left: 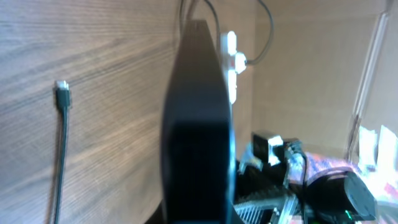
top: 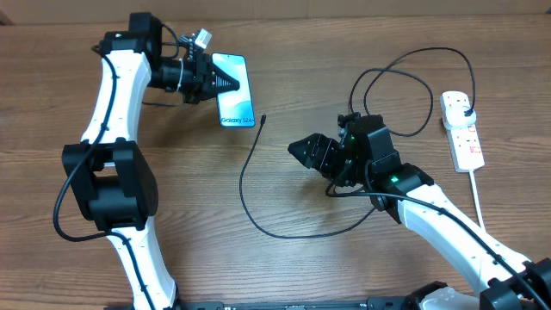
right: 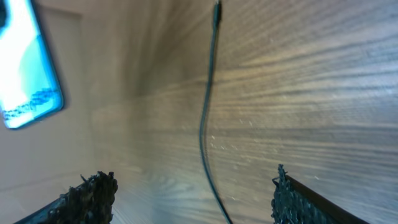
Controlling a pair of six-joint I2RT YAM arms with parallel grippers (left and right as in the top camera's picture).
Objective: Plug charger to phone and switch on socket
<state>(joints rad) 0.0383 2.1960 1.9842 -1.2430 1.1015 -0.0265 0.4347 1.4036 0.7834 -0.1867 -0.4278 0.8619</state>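
Nearest me, the charger (top: 244,185) cable lies slack in a loop on the table (top: 344,267). My right gripper (right: 189,180) hangs low over the wood beside it. Its jaws are spread wide with nothing gripped, and the cable runs on past them. The connector tip (top: 261,119) lies loose just beside the phone (top: 237,99), not plugged in. The phone shows its screen upward, and my left gripper (top: 225,83) is clamped on its left edge. Far right, the socket (top: 465,138) lies flat, and the cable arcs to its top end.
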